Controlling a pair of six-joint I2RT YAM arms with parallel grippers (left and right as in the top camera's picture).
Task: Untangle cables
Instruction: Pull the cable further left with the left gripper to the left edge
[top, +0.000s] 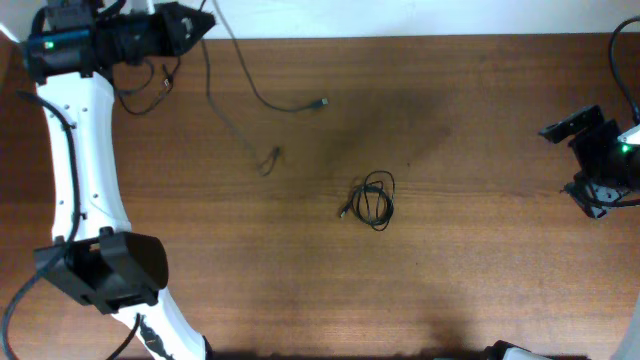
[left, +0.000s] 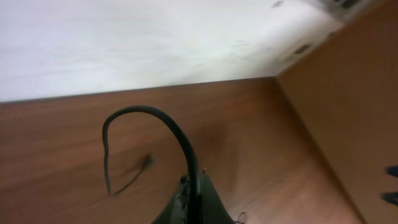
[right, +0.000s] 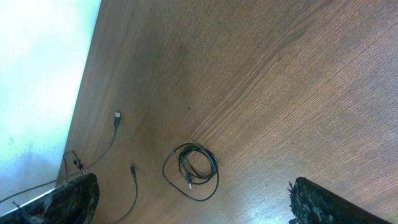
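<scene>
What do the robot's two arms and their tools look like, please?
The left arm has long white links with black joint housings, a black wire running along it and a black left tool. The right arm shows mostly black parts with a green light; the right tool has black, rough-textured fingers.

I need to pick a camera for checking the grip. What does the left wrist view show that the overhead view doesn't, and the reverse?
Left wrist only: the pinch itself, the left gripper with its jaws shut on a cable arcing up out of them. Overhead only: the whole coiled bundle, a second loose cable, most of the right gripper. Both: the held cable trailing onto the wooden table.
</scene>
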